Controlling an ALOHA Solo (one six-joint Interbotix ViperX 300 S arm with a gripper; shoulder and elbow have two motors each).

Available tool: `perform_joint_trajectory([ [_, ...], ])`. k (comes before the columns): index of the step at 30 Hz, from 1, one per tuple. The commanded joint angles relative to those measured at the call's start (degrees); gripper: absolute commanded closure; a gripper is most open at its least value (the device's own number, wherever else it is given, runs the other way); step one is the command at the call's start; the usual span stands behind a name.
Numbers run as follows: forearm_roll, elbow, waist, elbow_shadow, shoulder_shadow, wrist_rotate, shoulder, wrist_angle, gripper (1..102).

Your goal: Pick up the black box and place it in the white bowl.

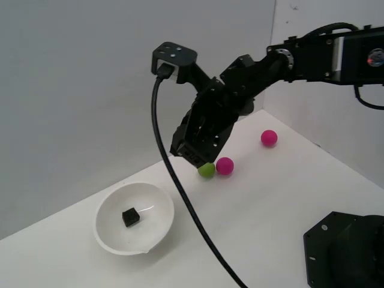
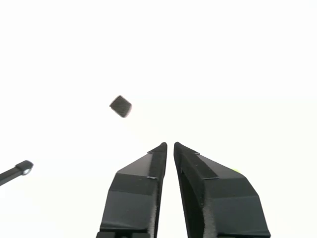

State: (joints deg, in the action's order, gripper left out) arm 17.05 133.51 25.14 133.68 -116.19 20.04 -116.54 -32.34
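The black two-fingered gripper (image 2: pixel 170 145) hung in the air above the table, its jaws drawn together to a thin slit at the tips and holding nothing. From where I stood, it was raised well clear of the white tabletop (image 1: pixel 270 198), angled down and toward the exterior view's left; I judged this a posture of an arm with no load rather than one reaching for anything. A thick black cable (image 1: pixel 180 198) trailed from the wrist camera mount down across the table.

Just behind the gripper lay a small green ball (image 1: pixel 206 170) touching a magenta ball (image 1: pixel 225 165), with a second magenta ball (image 1: pixel 269 138) set well apart, nearer the back wall. None was disturbed or involved.

The large glossy white round bowl (image 1: pixel 108 231) stood toward the exterior view's left, near the table's front. Inside it, resting on the bottom near the centre, sat the tiny matte black cube (image 1: pixel 131 217), the black box of the task, tilted slightly on the curved floor. The wrist view showed the same cube (image 2: pixel 120 106) against blown-out white. The bowl held nothing else. On this evidence I judged the placement complete.
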Motion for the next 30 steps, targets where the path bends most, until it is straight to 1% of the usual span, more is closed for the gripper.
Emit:
perform_joint_trajectory([
  [1,0.4,2.5,-2.1,2.0,-6.3,1.5,-6.0,1.8,100],
  [3,0.4,4.4,-4.0,4.0,-10.3,2.4,-9.9,4.0,100],
  [5,0.4,6.2,-6.6,5.9,-13.7,2.5,-13.4,5.4,100],
  [11,0.4,10.6,-13.5,10.4,-22.1,3.9,-22.0,7.5,100],
  [14,0.4,12.0,-17.2,11.8,-26.1,4.0,-25.8,8.3,100],
  [20,0.4,14.6,-23.0,14.3,-33.6,4.0,-33.3,9.0,100],
  [25,1.4,19.2,-28.3,18.8,-41.4,3.7,-41.0,9.9,100],
  [29,1.4,22.4,-29.9,22.1,-46.6,2.8,-46.3,10.5,100],
  [30,1.4,23.0,-30.5,22.6,-47.5,2.9,-47.3,10.5,100],
])
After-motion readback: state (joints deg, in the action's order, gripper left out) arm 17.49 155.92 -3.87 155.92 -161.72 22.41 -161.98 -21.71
